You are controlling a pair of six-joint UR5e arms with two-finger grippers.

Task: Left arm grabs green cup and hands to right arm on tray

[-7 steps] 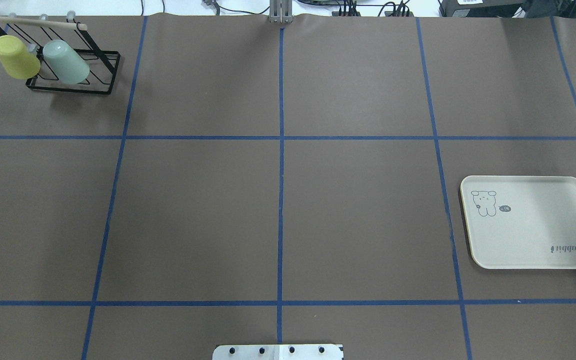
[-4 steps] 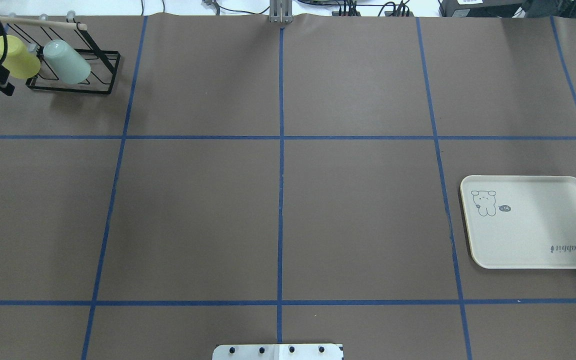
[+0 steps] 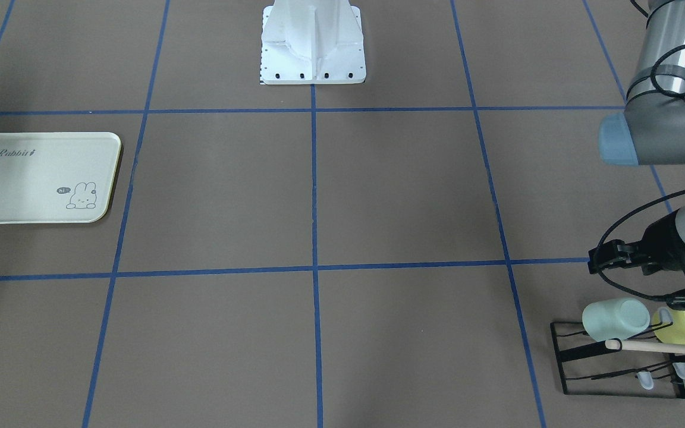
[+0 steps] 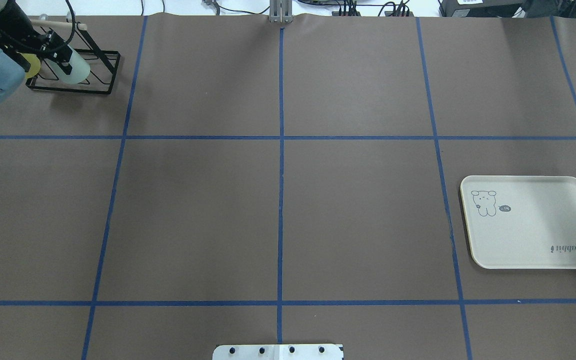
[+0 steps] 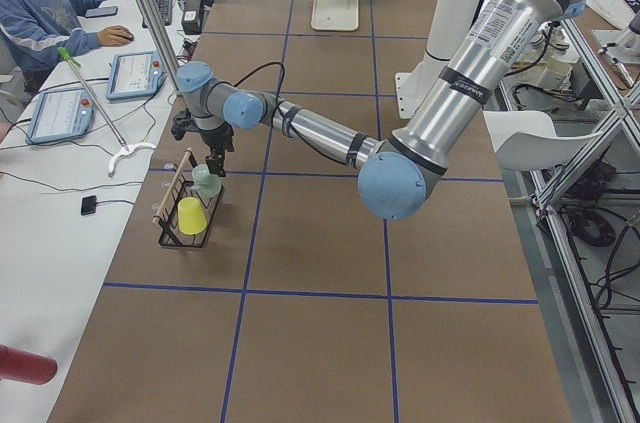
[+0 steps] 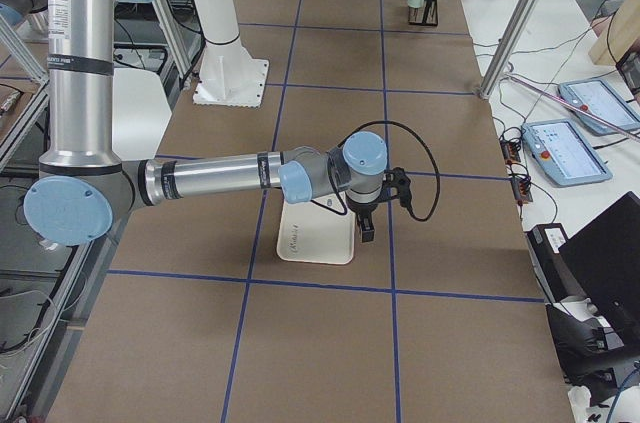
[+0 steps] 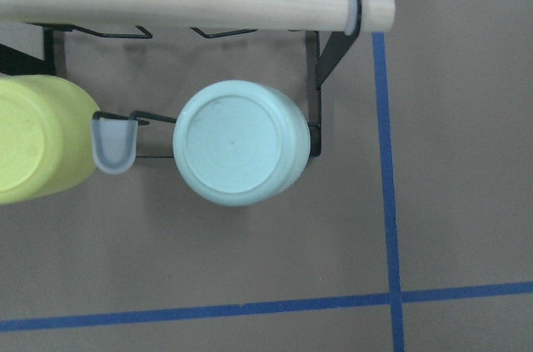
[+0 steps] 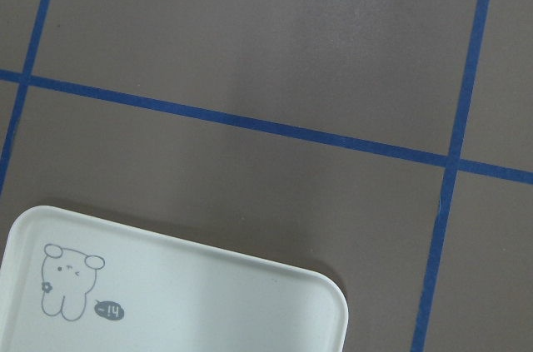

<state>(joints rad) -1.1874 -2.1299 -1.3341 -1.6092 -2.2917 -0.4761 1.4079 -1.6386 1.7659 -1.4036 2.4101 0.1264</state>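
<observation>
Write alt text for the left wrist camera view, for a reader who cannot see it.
The green cup sits at centre, its round base facing the camera, held on a black wire rack. A yellow-green cup sits at the left edge, a wooden rod crosses the top, and blue tape lines mark the brown table.

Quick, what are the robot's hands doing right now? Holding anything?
Left gripper: above the green cup, not holding it; open.
Right gripper: by the tray; open or shut cannot be told.
</observation>
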